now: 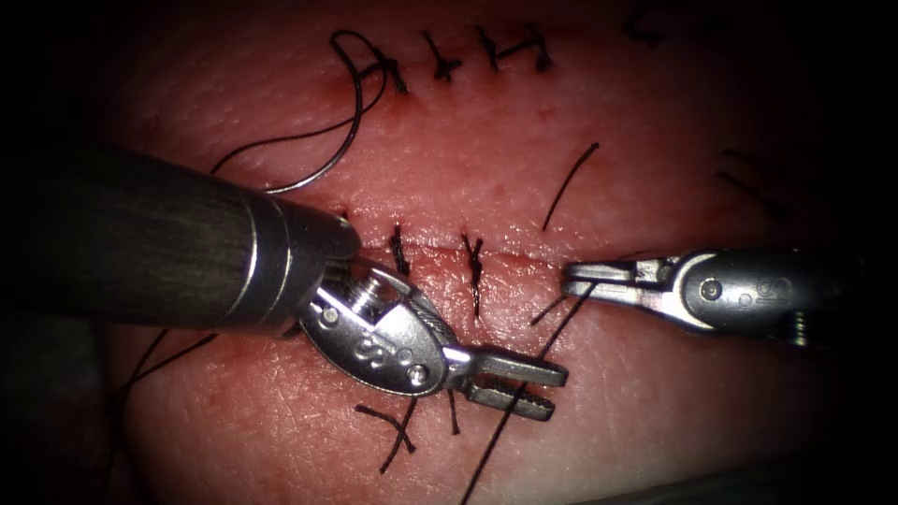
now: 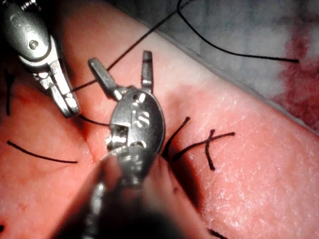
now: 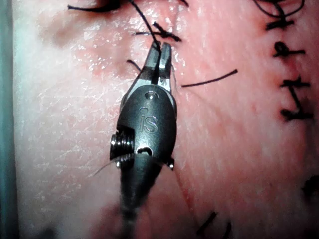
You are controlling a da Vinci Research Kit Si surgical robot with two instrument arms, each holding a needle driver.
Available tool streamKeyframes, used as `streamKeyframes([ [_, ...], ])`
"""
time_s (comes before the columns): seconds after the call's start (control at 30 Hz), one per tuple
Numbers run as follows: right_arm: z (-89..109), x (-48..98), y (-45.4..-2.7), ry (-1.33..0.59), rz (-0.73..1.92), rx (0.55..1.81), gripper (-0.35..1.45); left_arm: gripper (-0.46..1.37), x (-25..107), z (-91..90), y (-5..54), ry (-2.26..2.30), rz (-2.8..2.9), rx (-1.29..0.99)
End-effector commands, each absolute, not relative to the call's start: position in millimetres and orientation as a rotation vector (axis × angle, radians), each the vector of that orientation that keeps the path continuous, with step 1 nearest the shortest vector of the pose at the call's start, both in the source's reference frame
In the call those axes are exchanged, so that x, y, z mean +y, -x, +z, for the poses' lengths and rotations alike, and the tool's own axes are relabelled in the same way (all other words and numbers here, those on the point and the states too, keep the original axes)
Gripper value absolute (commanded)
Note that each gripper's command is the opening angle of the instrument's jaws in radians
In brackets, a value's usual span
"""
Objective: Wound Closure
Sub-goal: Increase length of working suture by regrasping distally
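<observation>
Over tissue (image 1: 655,393): left claw (image 1: 524,385) spread, empty, thread (image 1: 510,416) passing between; right claw (image 1: 572,277) clenched on thread.

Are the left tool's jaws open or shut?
Open: the left tool shows a clear gap between its jaws, with the thread crossing there.

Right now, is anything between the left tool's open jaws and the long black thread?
Nothing visible does. The long black thread, held in the shut right steel needle driver, runs straight across the gap of the open left steel needle driver.
</observation>
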State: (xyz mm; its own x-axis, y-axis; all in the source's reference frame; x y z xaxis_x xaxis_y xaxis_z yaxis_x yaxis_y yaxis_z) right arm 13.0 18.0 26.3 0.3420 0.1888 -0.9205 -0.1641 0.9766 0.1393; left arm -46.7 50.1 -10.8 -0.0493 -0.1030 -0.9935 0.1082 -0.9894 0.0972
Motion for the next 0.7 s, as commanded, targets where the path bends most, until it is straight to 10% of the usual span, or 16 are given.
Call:
streamKeyframes([
  [0.03, 26.6, 18.2, -13.0, -0.016, 0.233, 1.197, -0.35, 1.0, 50.1, -11.1, 46.7, -2.068, -2.166, 0.005],
  [0.7, 32.1, 19.9, -12.1, -0.025, 0.158, 1.12, -0.35, 1.08, 48.0, -16.8, 46.9, -2.079, -2.066, -0.129],
])
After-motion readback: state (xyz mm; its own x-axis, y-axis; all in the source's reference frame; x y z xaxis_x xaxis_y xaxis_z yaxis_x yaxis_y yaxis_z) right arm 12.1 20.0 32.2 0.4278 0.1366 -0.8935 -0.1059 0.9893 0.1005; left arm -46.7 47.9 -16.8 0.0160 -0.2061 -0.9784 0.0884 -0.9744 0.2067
